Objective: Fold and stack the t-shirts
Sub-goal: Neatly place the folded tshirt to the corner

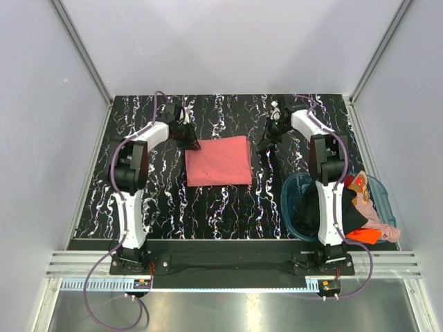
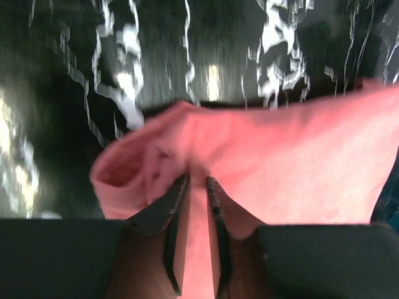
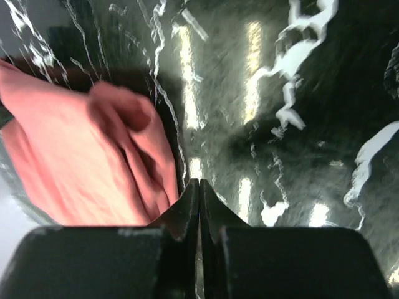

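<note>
Left gripper (image 2: 197, 180) is slightly open over a corner of the soft salmon-red fabric t-shirt (image 2: 299, 162) we are to fold, our right gripper (image 3: 199, 182) closed, apparently empty, beside the cloth.

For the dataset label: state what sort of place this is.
Probably a lab robot cell, not a home: plain white panel walls, aluminium frame posts, and a black marbled table.

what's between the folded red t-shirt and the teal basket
Only bare marbled tabletop lies between the red t-shirt and the teal basket. The top external view shows this.
</note>
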You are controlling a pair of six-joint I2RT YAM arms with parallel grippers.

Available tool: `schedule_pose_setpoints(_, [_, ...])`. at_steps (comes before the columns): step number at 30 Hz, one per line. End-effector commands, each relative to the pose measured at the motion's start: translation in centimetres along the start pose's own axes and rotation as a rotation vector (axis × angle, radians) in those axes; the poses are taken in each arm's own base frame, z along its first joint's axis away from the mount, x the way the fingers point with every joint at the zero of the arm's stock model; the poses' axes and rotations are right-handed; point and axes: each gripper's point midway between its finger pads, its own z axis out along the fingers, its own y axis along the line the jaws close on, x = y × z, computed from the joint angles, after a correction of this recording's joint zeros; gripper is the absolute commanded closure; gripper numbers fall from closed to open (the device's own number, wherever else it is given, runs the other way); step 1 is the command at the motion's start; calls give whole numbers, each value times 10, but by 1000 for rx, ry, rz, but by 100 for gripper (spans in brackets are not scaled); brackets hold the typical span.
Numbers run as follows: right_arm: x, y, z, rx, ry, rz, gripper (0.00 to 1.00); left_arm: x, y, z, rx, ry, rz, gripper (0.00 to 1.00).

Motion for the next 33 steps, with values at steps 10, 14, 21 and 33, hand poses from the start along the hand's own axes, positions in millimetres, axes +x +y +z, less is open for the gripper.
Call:
schedule_pose_setpoints(10, [77, 161, -59, -229, 64, -236, 93, 47, -93, -116, 150, -72, 91, 52])
schedule_pose_setpoints(14, [104, 181, -32, -385, 177, -170, 93, 78, -80, -87, 201, 11, -33, 68])
schedule_pose_setpoints(21, [140, 117, 8, -357, 268, -95, 94, 146, -1, -42, 95, 109, -213, 86])
schedule_pose_setpoints(33, [129, 91, -35, -245, 180, -109, 94, 135, -16, -114, 54, 14, -85, 72])
